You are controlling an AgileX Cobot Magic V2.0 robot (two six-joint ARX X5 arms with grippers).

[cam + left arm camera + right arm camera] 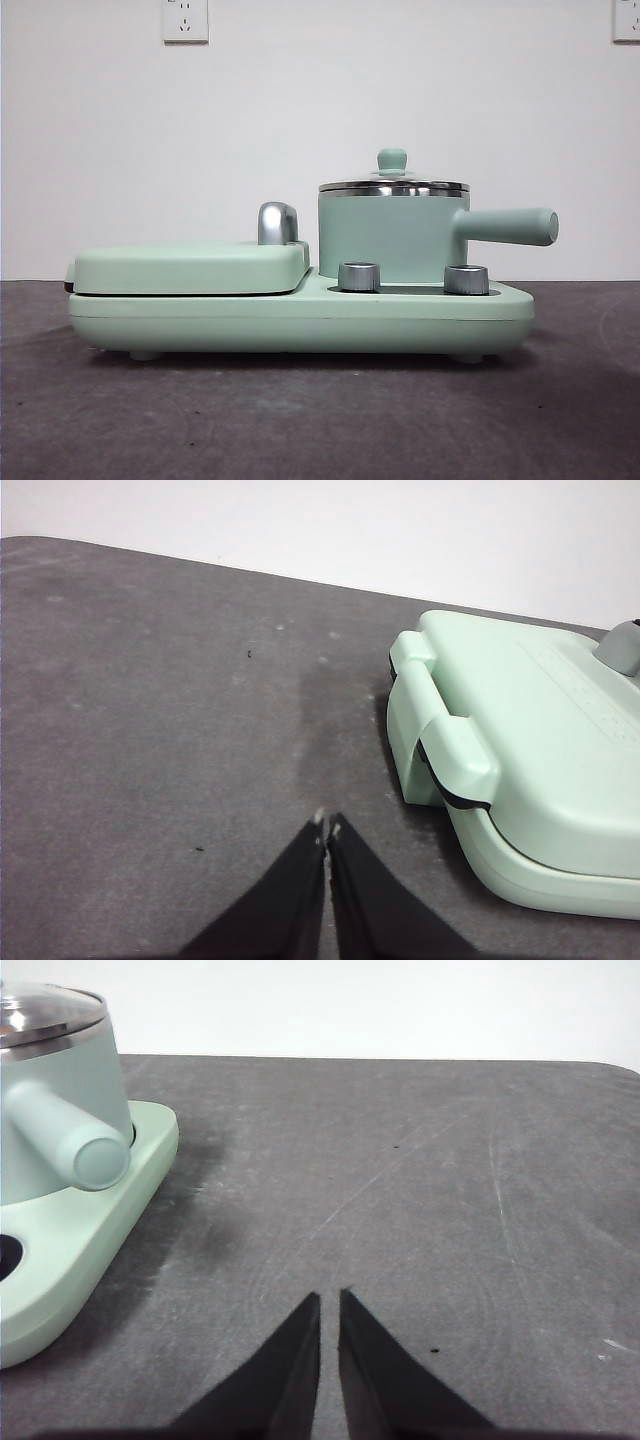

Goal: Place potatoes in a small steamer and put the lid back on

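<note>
The small mint-green steamer pot (390, 238) stands on the appliance base, its stubby handle (510, 227) pointing right. The glass lid (392, 184) with a green knob sits on the pot. The pot also shows in the right wrist view (60, 1090), with the lid (45, 1010) on it. No potato is in view. My left gripper (327, 827) is shut and empty above the dark table, beside the griddle end of the appliance. My right gripper (330, 1298) is shut and empty above the table, beside the pot's handle end. Neither arm shows in the front view.
The mint-green appliance base (300, 315) carries a flat lidded griddle (190, 265) with a chrome handle (277, 222) and two steel dials (360, 276). The griddle also shows in the left wrist view (530, 760). The dark table (420, 1180) stretches beyond, with a white wall behind.
</note>
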